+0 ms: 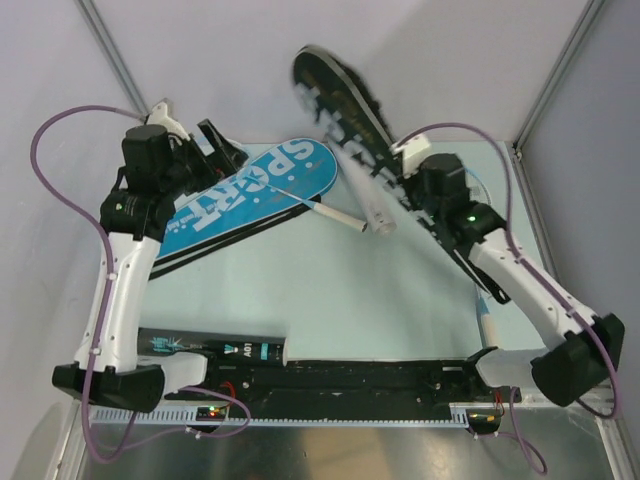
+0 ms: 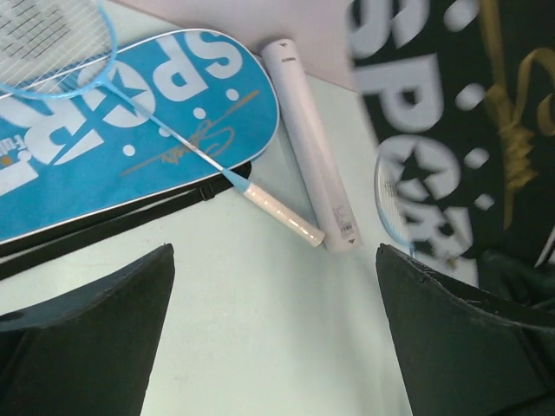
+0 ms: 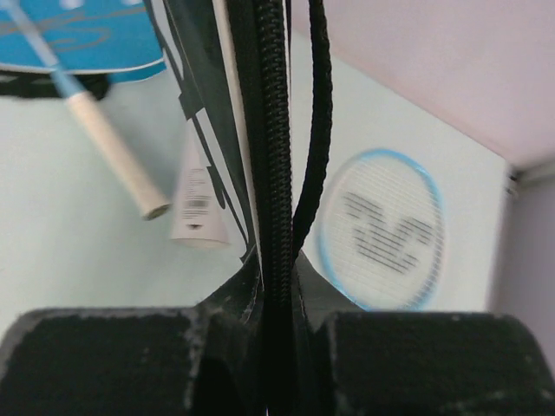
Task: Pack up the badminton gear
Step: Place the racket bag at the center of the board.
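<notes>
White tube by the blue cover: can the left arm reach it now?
Probably yes: the left gripper is open and the white tube lies uncovered ahead, with only a racket handle beside it.

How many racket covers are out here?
2. The blue cover lies flat at the back left; the black cover is held up by the right hand. No third shows, though one could hide beneath.
</notes>
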`<action>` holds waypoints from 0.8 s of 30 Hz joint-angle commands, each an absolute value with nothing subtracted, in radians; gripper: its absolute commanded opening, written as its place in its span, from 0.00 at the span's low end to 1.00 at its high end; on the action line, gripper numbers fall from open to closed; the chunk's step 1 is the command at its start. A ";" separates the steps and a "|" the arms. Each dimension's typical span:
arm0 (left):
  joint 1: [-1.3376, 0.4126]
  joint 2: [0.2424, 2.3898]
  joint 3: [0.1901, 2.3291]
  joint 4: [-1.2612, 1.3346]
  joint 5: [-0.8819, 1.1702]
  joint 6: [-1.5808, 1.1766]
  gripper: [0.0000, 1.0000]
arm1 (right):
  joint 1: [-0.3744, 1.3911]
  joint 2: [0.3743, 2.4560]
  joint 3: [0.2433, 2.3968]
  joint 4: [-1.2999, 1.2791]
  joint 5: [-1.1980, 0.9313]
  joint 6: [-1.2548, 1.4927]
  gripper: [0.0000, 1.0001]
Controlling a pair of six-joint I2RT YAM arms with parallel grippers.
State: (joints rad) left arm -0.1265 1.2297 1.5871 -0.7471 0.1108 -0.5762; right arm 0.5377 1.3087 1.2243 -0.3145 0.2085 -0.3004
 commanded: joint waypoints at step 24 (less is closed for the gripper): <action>-0.309 0.902 0.961 -0.447 -0.103 -0.333 0.96 | 0.064 1.752 1.282 -0.157 0.715 -0.533 0.31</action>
